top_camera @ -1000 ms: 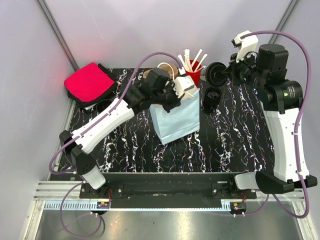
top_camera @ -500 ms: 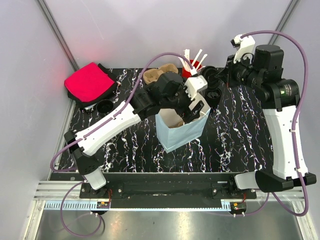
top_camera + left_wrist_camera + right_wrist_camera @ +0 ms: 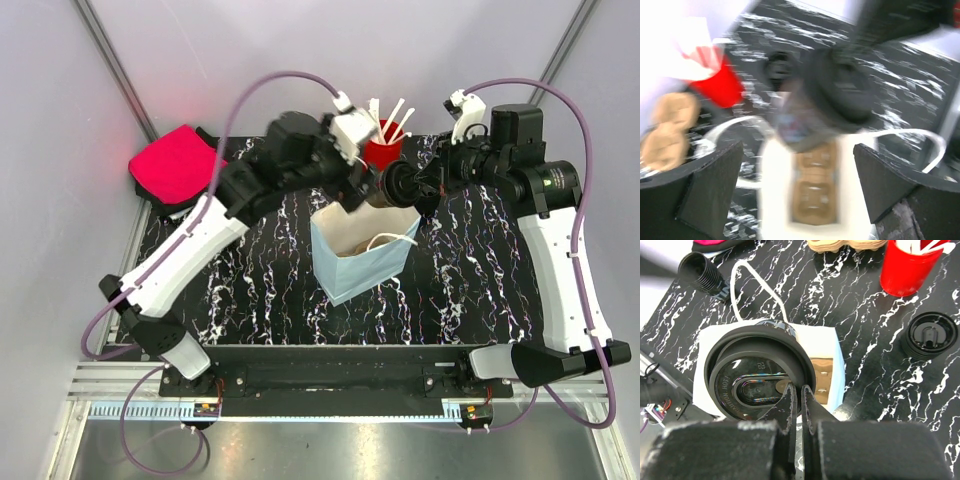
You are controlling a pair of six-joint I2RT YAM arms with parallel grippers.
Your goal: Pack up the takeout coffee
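Here we find the right gripper (image 3: 800, 397) pinched almost closed on the lid rim of the takeout coffee (image 3: 757, 382), its thin fingers nipping the edge nearest the wrist camera. The cup hangs clear of the table (image 3: 250, 290), over the open mouth of the pale blue paper bag (image 3: 822, 340). From the top view it sits at the bag's far edge. We cannot tell whether its base has dipped below the bag's rim. Inside the bag we see a brown cardboard carrier (image 3: 822, 382) lying at the bottom.

The left gripper (image 3: 797, 175) stands wide, its dark pads (image 3: 710, 190) far apart at either side of a blurred view, and it holds nothing. It hovers just beside the cup, on the cup's left, in front of the red cup of stirrers (image 3: 381, 155).

On the marbled table a round black lid (image 3: 931, 335) rests to the right of the bag, a lidless black cup (image 3: 702, 272) stands upright to the left of the bag, and a pink cloth (image 3: 175, 162) sits at the far left corner
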